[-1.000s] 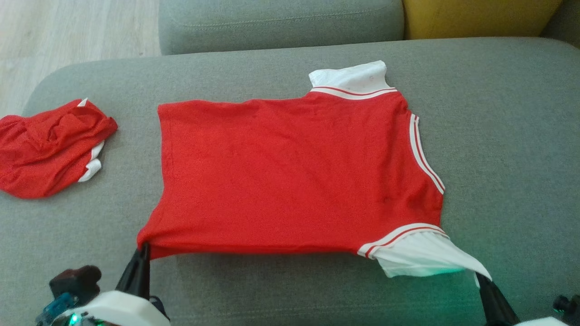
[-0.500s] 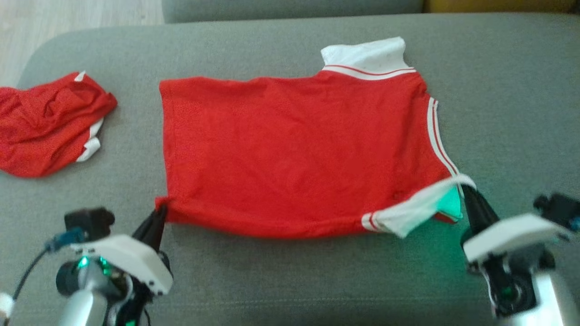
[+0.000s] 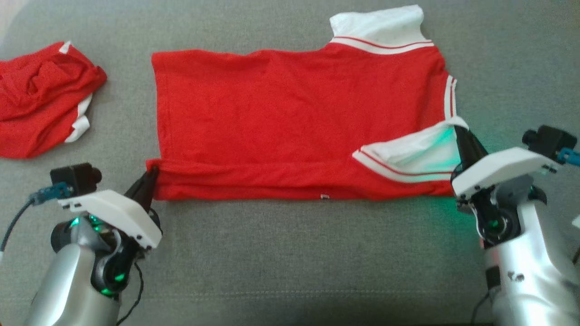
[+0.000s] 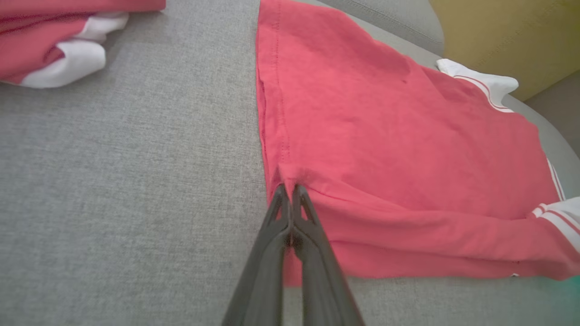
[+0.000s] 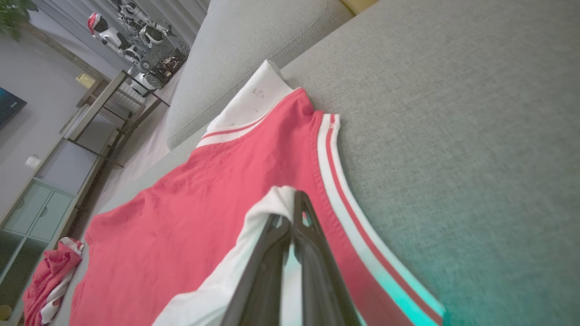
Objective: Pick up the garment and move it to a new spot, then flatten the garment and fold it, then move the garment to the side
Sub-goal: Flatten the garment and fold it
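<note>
garment (image 3: 294, 122) is spread on the sofa seat (image 3: 290, 262), mid-frame in head view, with its near edge doubled back over itself. left pincer (image 3: 151, 175) is clamped fully closed on the near-left hem corner. right pincer (image 3: 461, 136) is clamped fully closed on the white near-right sleeve (image 3: 417, 151), which is lifted and turned back over the red body.

left wrist view adds a yellow cushion (image 4: 507, 40) past the far sleeve. right wrist view adds room background: a cabinet (image 5: 50, 176) and small white robot figures (image 5: 105, 31).

second red-and-white garment (image 3: 41, 99) is crumpled at far left, cut off by the frame edge.

small tag (image 3: 324, 196) on the near fold is too small to read. faint marks (image 5: 257, 94) on the far white sleeve are unreadable. right fingertips are partly buried in sleeve cloth.
</note>
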Tool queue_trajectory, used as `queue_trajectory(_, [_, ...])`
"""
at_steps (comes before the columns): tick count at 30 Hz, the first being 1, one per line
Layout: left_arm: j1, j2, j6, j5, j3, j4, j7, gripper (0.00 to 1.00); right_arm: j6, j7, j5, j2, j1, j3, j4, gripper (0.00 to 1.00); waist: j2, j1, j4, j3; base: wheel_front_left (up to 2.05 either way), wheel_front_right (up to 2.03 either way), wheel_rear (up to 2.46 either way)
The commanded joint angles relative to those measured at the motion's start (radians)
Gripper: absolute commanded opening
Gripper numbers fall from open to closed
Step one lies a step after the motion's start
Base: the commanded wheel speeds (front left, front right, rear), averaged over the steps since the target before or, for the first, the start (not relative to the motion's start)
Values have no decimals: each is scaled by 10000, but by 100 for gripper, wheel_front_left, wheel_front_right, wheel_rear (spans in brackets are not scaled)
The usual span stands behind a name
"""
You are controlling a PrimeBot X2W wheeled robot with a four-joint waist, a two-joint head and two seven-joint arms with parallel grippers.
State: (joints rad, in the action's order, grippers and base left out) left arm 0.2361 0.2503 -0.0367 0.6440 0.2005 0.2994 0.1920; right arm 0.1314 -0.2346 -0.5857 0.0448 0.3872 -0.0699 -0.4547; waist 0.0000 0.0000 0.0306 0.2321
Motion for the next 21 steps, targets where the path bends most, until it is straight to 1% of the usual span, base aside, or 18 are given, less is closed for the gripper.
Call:
queue_trajectory(1, [634,207,-72,72,-495,-58,-168,0,-7,249,78,55,614,201,77,0,0,0,34,230,0,0,0])
queue_trajectory(4, [909,112,-198,218,-514,362,-282,0,-7,474,39,55,975,274,-329,0,0,0,56,421,0,0,0])
queue_trajectory(5, [985,95,-251,248,-508,482,-337,32,-7,541,-3,55,1065,349,-411,0,0,0,60,475,0,0,0])
queue_trajectory(6, [1048,87,-297,261,-500,595,-406,95,-7,626,-23,55,1124,427,-479,10,0,0,61,517,0,0,0])
queue_trajectory(7, [1105,71,-334,273,-499,694,-495,100,-7,734,-29,55,1159,498,-520,100,0,0,67,547,0,0,0])
queue_trajectory(11, [1153,25,-405,129,-488,892,-1139,100,-7,1407,65,55,1096,877,-312,100,0,0,69,589,0,0,0])
queue_trajectory(13, [979,-26,-290,-194,-477,798,-1920,100,-7,2007,380,100,834,1207,116,100,0,0,45,514,0,0,0])
queue_trajectory(14, [979,-26,-290,-194,-477,798,-1920,100,-7,2007,380,100,834,1207,116,100,0,0,45,514,0,0,0])
queue_trajectory(16, [805,-71,-158,-427,-490,644,-2507,100,-7,2417,727,174,578,1380,483,100,0,0,33,435,0,0,0])
queue_trajectory(17, [605,-88,29,-717,-489,447,-3086,100,-7,2811,1195,270,278,1493,865,100,0,0,20,324,0,0,0])
queue_trajectory(21, [160,-115,488,-1355,-472,-105,-4042,100,-7,3377,2230,308,-433,1369,1682,100,0,0,-5,79,0,0,0])
